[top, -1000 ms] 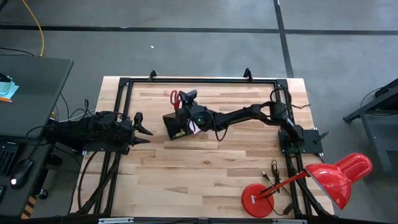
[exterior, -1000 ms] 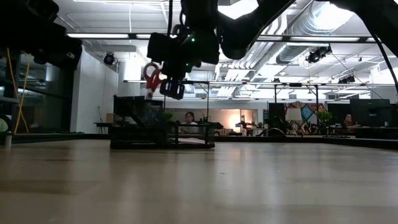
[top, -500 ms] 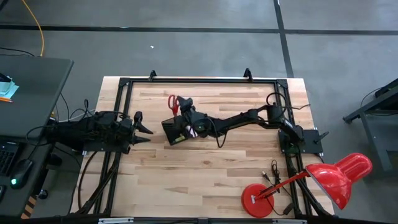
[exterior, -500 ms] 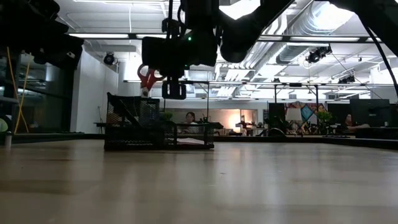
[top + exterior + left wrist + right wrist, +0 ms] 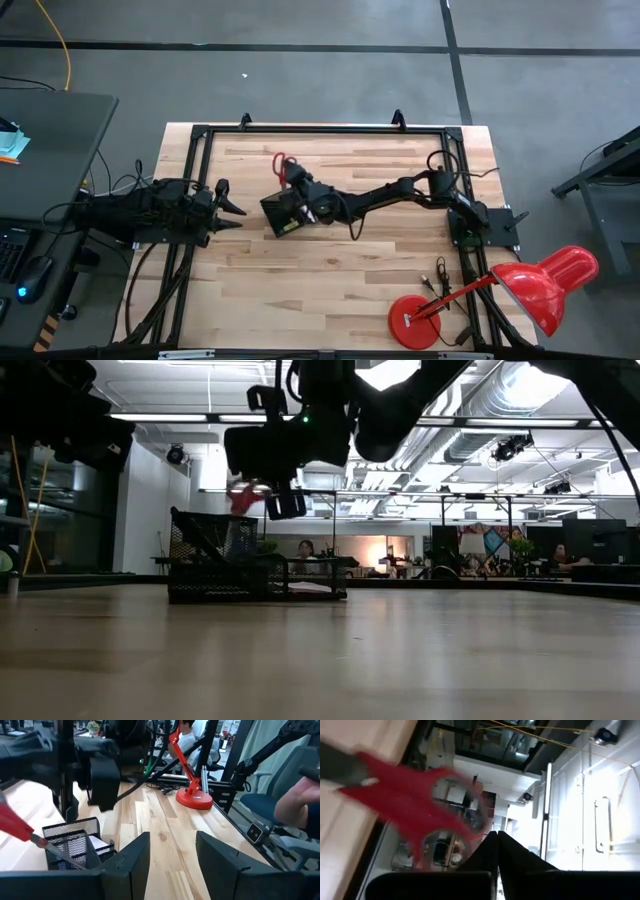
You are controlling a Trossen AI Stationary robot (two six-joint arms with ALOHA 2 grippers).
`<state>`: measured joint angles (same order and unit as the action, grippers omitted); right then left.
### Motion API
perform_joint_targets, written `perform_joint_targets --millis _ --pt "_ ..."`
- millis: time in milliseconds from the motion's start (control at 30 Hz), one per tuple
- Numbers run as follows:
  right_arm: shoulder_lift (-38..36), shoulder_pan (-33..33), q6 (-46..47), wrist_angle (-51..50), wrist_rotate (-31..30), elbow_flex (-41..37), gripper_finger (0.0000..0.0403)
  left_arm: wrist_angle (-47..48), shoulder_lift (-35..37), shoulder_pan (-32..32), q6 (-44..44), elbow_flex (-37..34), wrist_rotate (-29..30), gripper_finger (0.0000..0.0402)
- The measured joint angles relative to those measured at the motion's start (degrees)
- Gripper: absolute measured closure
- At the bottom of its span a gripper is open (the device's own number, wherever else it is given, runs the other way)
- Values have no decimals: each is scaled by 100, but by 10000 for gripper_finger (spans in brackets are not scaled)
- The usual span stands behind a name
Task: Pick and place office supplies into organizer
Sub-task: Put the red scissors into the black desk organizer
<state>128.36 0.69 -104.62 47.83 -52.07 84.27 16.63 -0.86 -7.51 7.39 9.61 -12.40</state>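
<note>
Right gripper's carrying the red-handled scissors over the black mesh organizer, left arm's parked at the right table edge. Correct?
Not quite. The left gripper waits at the left table edge, per the high view. The rest stands: the right gripper holds the red-handled scissors over the black mesh organizer.

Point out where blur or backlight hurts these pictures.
Right wrist view: the scissors smear red with motion blur. Low view: bright ceiling lights silhouette the right pincer above the organizer. High view: evenly lit and sharp.
</note>
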Motion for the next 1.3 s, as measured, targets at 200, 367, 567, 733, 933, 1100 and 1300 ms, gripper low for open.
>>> perform_joint_targets --millis 200,367,567,733,933,1100,1300 --pt "-9 17 336 18 66 2 400 35 0 0 -101 0 34 256" --pt "-13 92 846 -507 64 9 401 44 0 0 -102 2 42 256" --pt "-10 74 2039 -1981 302 9 402 105 0 0 -114 2 148 256" --pt "-11 69 2381 -2225 412 9 402 114 0 0 -113 2 302 256" --pt "-43 85 2808 -1372 -199 9 403 114 0 0 -116 2 378 256" --pt "-593 38 4707 -2942 165 55 402 343 -86 2 447 7 1275 256" --pt "-1437 -414 7133 -5404 1581 500 402 635 -90 0 497 7 1784 256"
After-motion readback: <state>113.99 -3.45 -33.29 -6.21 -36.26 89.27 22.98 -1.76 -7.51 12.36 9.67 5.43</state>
